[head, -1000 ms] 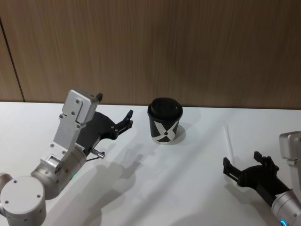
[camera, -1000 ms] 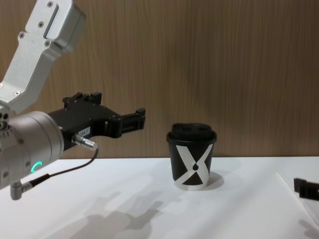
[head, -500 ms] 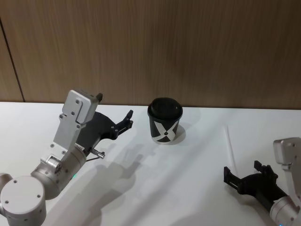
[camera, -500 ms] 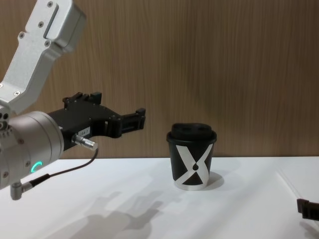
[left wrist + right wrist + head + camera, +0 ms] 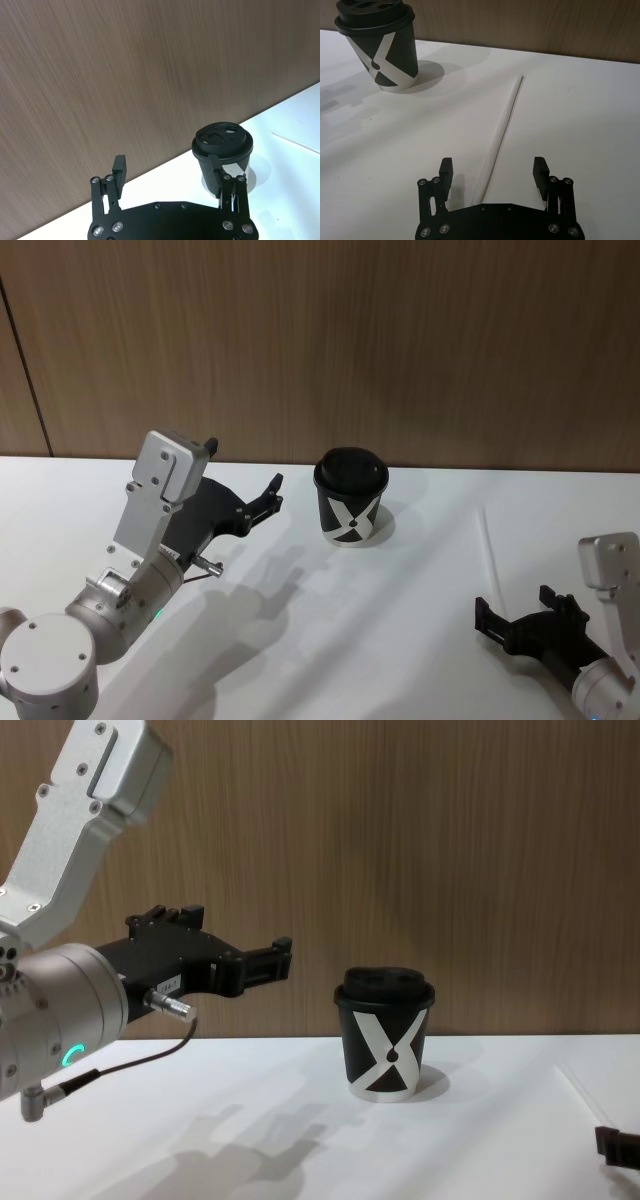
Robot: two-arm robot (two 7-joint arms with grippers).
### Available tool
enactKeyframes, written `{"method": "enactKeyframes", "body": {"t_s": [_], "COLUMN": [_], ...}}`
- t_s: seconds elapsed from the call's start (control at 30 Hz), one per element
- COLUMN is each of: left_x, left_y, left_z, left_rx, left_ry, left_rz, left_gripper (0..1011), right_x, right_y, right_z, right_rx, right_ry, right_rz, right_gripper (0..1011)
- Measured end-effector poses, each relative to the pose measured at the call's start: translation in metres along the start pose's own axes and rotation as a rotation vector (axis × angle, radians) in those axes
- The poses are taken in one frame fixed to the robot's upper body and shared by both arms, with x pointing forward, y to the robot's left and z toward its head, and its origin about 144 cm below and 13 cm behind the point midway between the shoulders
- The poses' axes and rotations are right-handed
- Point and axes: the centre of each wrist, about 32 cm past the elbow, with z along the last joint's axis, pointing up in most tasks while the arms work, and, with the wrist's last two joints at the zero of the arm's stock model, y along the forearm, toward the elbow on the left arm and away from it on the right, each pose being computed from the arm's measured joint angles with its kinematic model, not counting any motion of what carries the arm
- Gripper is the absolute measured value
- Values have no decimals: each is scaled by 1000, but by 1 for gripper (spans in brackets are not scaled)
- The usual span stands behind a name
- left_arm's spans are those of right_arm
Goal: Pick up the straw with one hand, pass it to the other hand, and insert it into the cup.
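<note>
The thin white straw point(image 5: 487, 545) lies flat on the white table point(image 5: 330, 640), to the right of the cup. The black lidded cup point(image 5: 351, 495) with its white X stands upright mid-table. My right gripper point(image 5: 515, 605) is open and low over the table, just behind the straw's near end. In the right wrist view the straw point(image 5: 507, 120) runs from the open right gripper point(image 5: 493, 167) away toward the wall. My left gripper point(image 5: 242, 468) hangs open in the air to the left of the cup, holding nothing. It points at the wall.
A wood-panelled wall point(image 5: 400, 340) closes off the table's far edge right behind the cup. The left arm's silver wrist point(image 5: 60, 1010), with its green ring and cable, looms at the left.
My right gripper has sunk lower and drawn back toward the table's near edge, most of it in the first half second. The left arm, cup and straw have not moved.
</note>
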Motion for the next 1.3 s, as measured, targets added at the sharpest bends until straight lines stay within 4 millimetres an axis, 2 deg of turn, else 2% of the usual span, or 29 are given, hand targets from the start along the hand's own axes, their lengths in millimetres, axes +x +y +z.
{"method": "enactKeyframes", "body": {"t_s": [1.3], "left_x": [0], "left_y": [0], "left_z": [0], "left_rx": [0], "left_ry": [0], "left_rz": [0], "left_gripper": [1002], "right_x": [-8], "right_y": [3], "right_z": [6], "right_rx": [-57], "right_ry": [28], "right_rz": [38], "right_gripper": [1001]}}
